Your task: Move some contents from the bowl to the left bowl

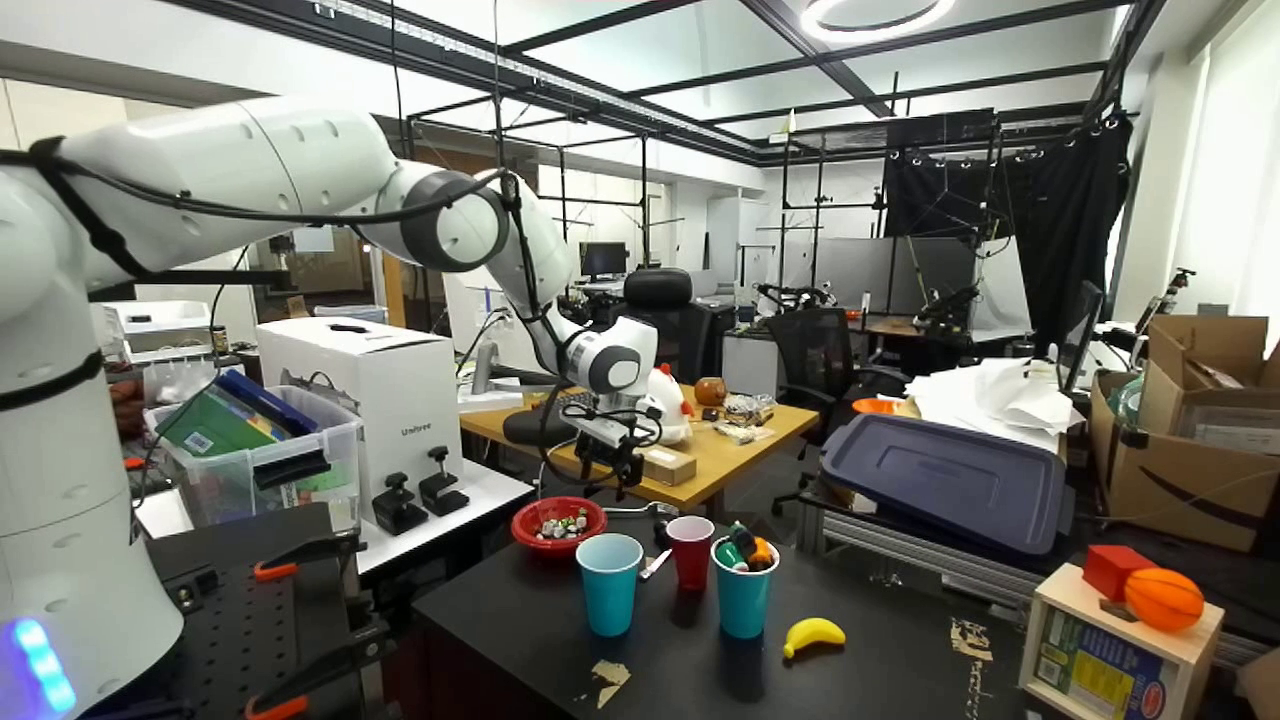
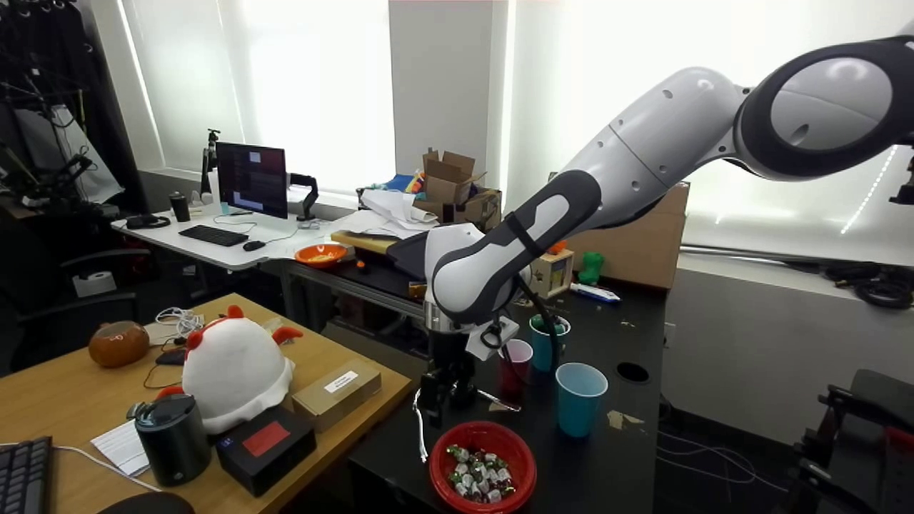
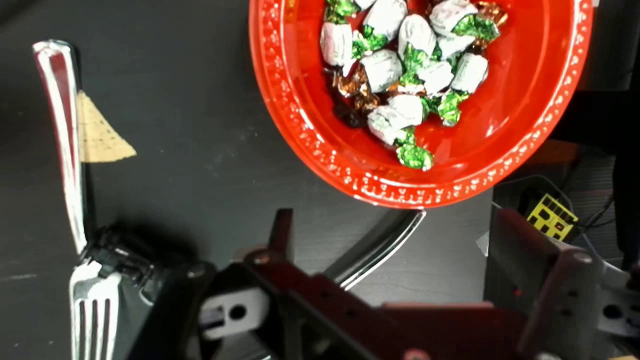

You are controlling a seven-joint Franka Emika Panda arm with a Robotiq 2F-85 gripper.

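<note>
Jaws wide, the gripper point(image 3: 392, 235) hangs over the black table point(image 1: 870, 680), and there's the red bowl point(image 1: 558, 548) of wrapped candies point(image 3: 435, 76), near it, far left beyond the left teal cup point(image 1: 610, 595) in an exterior view.

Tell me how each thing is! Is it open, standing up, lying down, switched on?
Gripper: open, holding nothing
Red bowl: upright, partly filled
Candies: wrapped, lying in the bowl
Filled blue cup: upright, heaped past its rim
Other blue cup: upright, bottom hidden
Red cup: upright
Fork: lying on the table
Yellow banana: lying down
Monitor: switched on
Top cardboard box: flaps open
Ring lamp: lit
</note>
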